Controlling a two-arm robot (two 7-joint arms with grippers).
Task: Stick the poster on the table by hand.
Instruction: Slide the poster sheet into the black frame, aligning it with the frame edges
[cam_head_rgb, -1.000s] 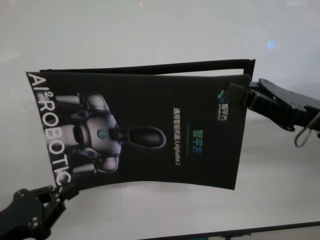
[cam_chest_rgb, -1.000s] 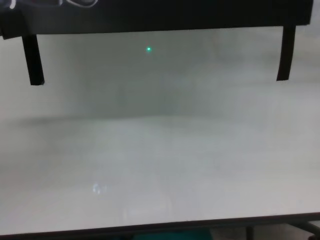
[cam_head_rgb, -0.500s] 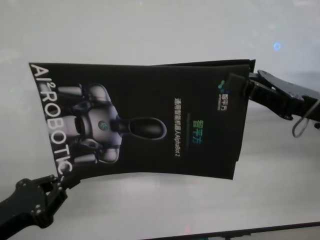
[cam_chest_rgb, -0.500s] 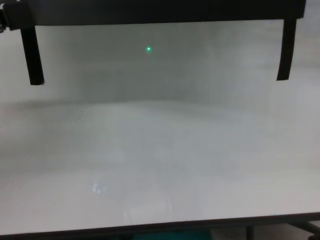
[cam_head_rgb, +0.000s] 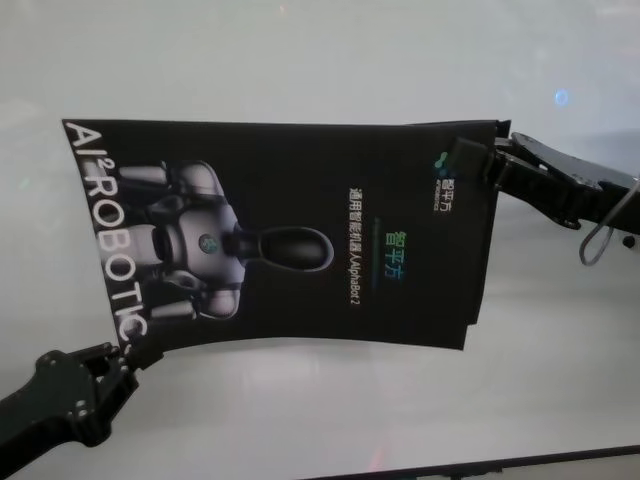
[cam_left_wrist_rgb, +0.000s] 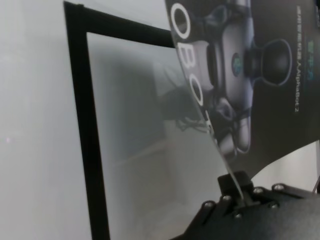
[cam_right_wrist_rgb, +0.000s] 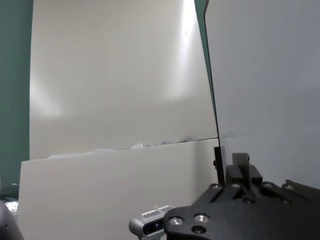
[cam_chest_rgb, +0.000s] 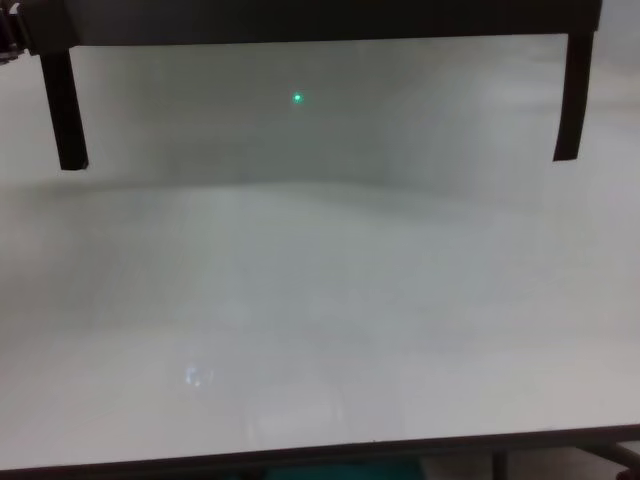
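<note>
The poster, a black glossy sheet with a grey robot and white lettering, hangs spread above the white table. My left gripper is shut on its near left corner. The left wrist view shows the thin poster pinched in that left gripper. My right gripper is shut on the far right corner. In the right wrist view the poster is edge-on in the right gripper. In the chest view, two black tape strips on the table show past the poster's edge.
The table's dark near edge runs along the bottom of the chest view. A black tape outline lies on the table under the poster in the left wrist view. A small grey device sits below the right gripper.
The poster has spread flatter and the tape outline's far strip now barely shows behind it. Its lower edge has risen in the chest view. Both grippers keep their hold.
</note>
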